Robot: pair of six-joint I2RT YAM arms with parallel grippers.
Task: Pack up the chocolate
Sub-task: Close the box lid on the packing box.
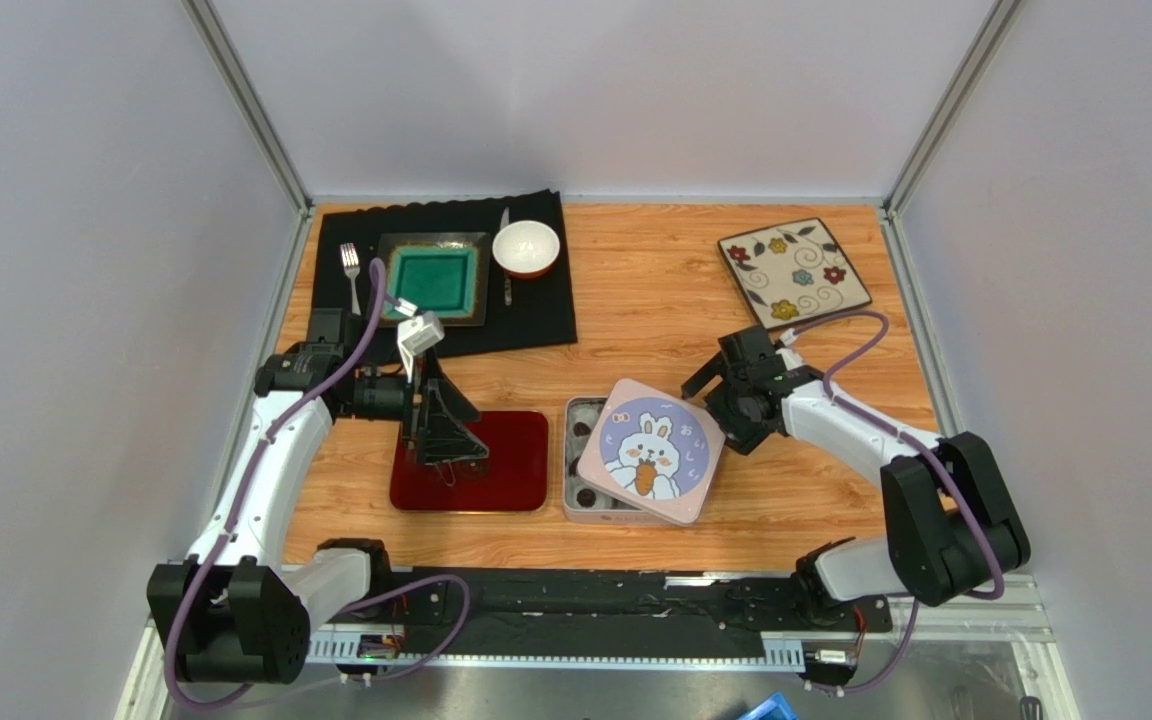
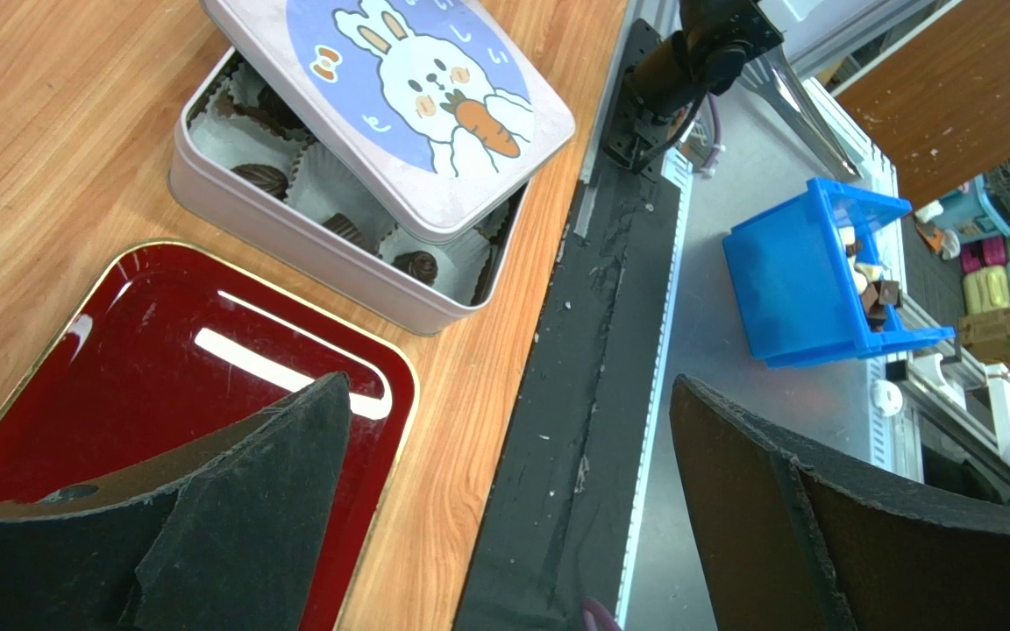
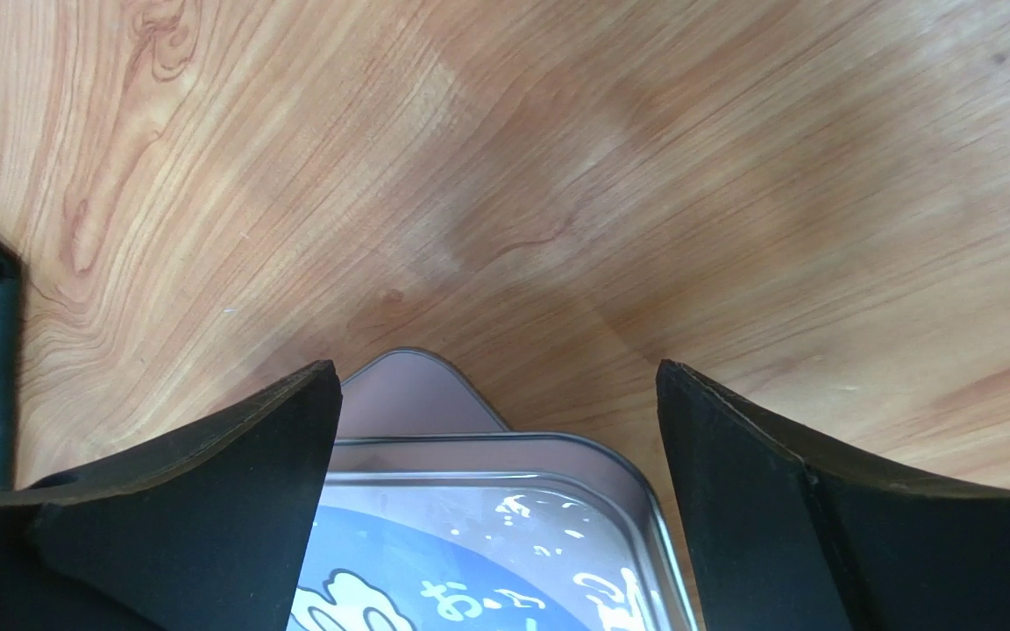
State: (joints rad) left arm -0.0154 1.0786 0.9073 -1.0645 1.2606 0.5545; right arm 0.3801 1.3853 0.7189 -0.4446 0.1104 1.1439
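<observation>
Top view: the left arm bends up from lower left, its left gripper held nearly level over the red tray at centre. The right arm reaches in from lower right, its right gripper at the rabbit lid, which lies askew on the tin. The wooden table stands between grey walls.

Left wrist view: the jaws are spread, and the chocolate sits in the tin at upper left.

Right wrist view: the jaws are spread on either side of the lid's corner.
</observation>
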